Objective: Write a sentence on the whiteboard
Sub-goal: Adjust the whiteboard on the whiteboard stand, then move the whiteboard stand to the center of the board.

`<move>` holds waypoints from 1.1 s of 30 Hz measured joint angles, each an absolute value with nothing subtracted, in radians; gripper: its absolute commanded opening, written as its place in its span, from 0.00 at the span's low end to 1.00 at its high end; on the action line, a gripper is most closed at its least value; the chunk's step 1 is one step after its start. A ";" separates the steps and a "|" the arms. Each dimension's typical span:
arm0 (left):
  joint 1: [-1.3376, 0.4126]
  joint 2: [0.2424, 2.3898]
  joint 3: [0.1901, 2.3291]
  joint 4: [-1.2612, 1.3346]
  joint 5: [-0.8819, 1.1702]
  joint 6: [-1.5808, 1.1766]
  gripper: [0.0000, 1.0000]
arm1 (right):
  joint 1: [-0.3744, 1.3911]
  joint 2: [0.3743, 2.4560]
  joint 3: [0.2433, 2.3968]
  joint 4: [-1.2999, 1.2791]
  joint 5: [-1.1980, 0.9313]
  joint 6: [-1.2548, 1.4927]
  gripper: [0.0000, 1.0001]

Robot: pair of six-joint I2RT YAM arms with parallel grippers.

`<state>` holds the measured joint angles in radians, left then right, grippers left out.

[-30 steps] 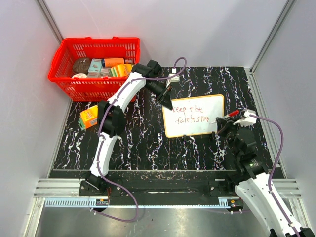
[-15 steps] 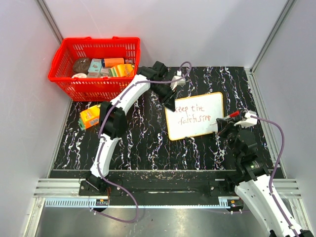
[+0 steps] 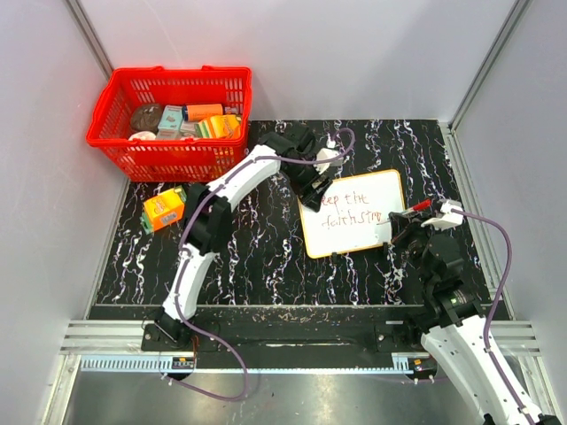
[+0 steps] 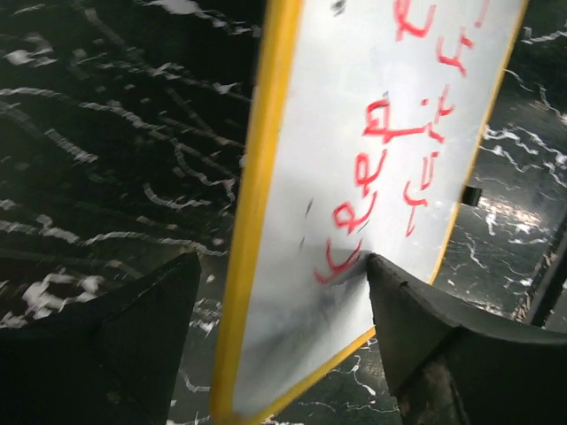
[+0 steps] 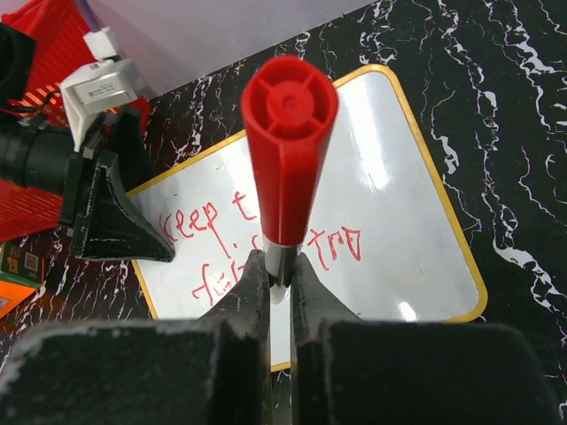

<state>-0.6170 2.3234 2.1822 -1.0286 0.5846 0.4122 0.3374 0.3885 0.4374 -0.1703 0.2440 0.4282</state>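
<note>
From above, the whiteboard (image 3: 359, 221) lies askew on the black marbled table (image 3: 248, 257), right of centre. Its orange-yellow rim frames the sentence (image 3: 347, 206), reading "keep the" over "faith stro". The left gripper (image 3: 312, 197) is at its upper-left corner and the right gripper (image 3: 403, 228) at its right edge. The left wrist view shows released jaws straddling the board's corner beside a red "keep". The right wrist view shows jaws clenched on a red marker (image 5: 288, 150).

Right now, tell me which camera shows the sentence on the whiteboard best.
Top external: both lines of the sentence lie nearly whole on the whiteboard, though small. Right wrist shows it larger, but the red marker hides the middle. Left wrist catches only "keep" and fragments, steeply slanted.
</note>
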 measured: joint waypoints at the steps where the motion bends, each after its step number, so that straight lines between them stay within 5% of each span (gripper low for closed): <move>1: -0.617 2.301 2.157 -1.005 0.554 0.404 0.83 | 0.337 0.387 0.437 -0.170 0.244 0.428 0.00; 9: -0.670 1.949 1.891 -0.741 0.167 0.257 0.89 | 0.337 0.372 0.438 -0.181 0.245 0.428 0.00; 10: -0.694 1.868 1.809 -0.672 0.093 0.212 0.99 | 0.337 0.369 0.438 -0.187 0.245 0.428 0.00; 17: -0.915 1.412 1.271 -0.359 -0.208 -0.222 0.99 | 0.337 0.336 0.442 -0.233 0.251 0.429 0.00; 26: -1.253 1.743 1.193 -0.381 -0.447 -0.761 0.94 | 0.337 0.268 0.471 -0.303 0.274 0.445 0.00; 33: -1.295 1.924 1.247 -0.403 -0.444 -0.971 0.83 | 0.337 0.231 0.501 -0.350 0.294 0.443 0.00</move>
<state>-1.2945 1.9244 1.2469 -0.4030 -0.4442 -0.9707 0.3374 0.2310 0.5011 -0.3504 0.2943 0.4435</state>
